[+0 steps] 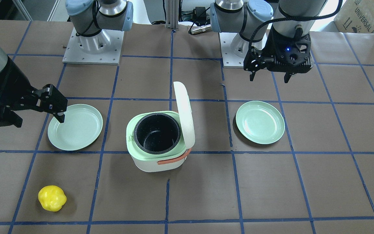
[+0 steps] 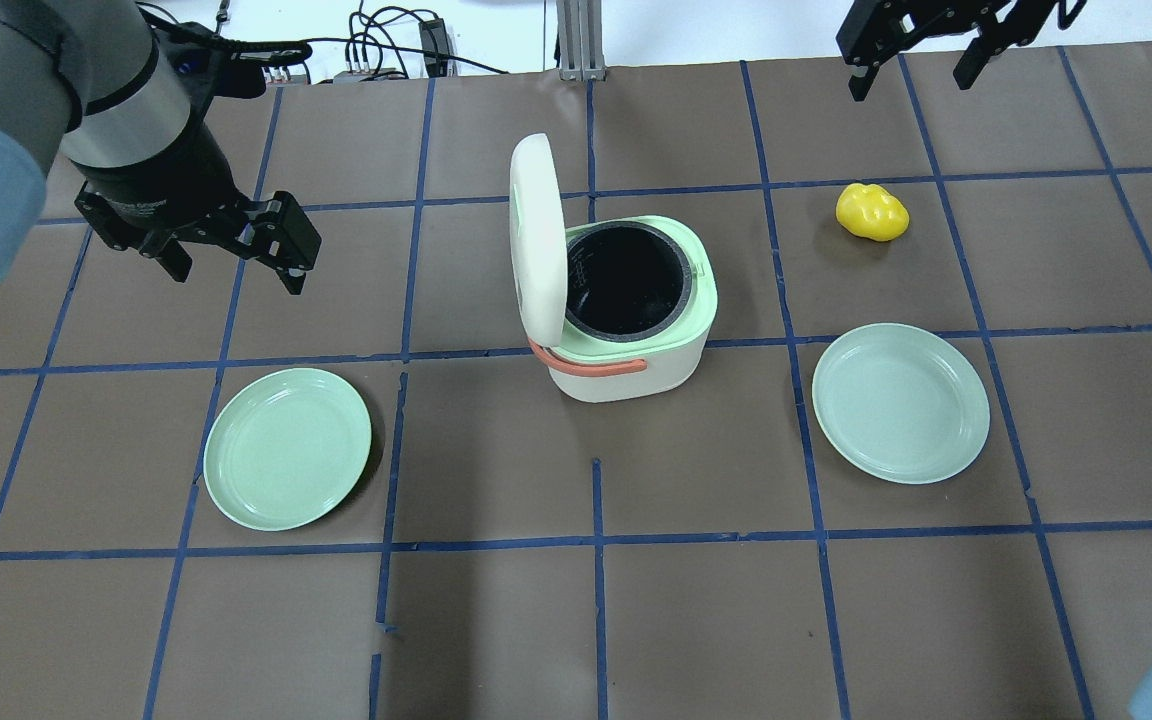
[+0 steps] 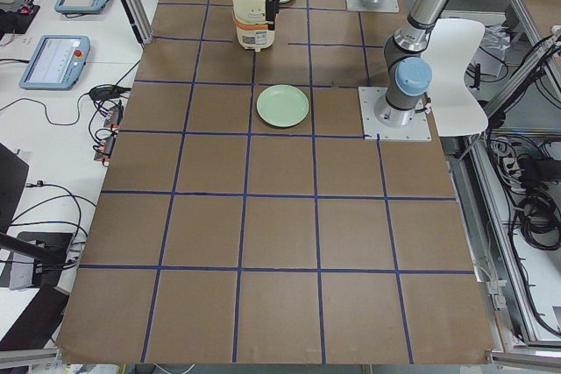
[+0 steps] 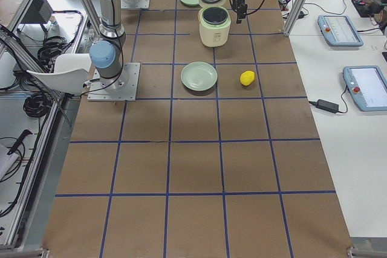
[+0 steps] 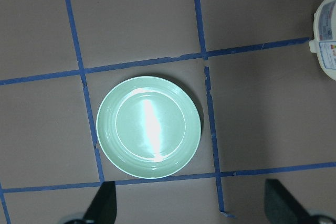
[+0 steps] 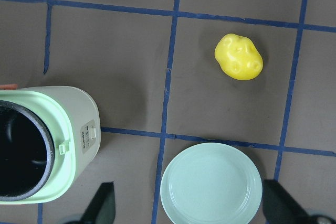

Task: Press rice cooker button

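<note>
The small white, green-rimmed rice cooker [image 2: 636, 372] stood open, its button likely pressed already, far from the wide-open, empty left gripper [image 2: 236, 272] and right gripper [image 2: 908, 82].

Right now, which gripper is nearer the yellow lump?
Right. The right gripper hovers on the same side of the rice cooker as the yellow lump; the left gripper hangs opposite.

The rice cooker [image 5: 327, 35] is cut to a sliver by the left wrist view's right edge. Print on its front panel [image 6: 88, 136] is too small to read.
</note>
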Action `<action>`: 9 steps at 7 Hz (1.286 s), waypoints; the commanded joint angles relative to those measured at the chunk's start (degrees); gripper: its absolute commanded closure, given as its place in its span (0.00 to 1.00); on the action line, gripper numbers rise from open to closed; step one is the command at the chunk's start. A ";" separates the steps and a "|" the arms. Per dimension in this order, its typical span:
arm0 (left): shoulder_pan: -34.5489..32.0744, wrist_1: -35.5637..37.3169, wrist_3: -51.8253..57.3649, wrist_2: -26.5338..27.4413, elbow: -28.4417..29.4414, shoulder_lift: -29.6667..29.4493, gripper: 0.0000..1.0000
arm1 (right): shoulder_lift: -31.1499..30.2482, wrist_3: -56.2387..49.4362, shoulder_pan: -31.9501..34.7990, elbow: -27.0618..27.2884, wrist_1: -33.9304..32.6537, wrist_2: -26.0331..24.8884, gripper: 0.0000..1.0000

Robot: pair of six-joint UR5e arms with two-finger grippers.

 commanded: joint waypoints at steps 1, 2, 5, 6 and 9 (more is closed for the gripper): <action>0.00 0.00 0.00 0.01 0.00 0.00 0.00 | 0.01 0.28 0.00 -0.08 -0.14 -0.22 0.00; 0.00 0.00 0.00 0.01 0.00 0.00 0.00 | 0.01 0.28 0.00 -0.08 -0.14 -0.22 0.00; 0.00 0.00 0.00 0.01 0.00 0.00 0.00 | 0.01 0.19 0.00 -0.08 -0.14 -0.04 0.00; 0.00 0.00 0.00 0.01 0.00 0.00 0.00 | 0.01 0.19 0.00 -0.34 -0.23 -0.13 0.00; 0.00 0.00 0.00 0.01 0.00 0.00 0.00 | -2.97 -0.34 5.51 2.62 -2.85 -0.57 0.00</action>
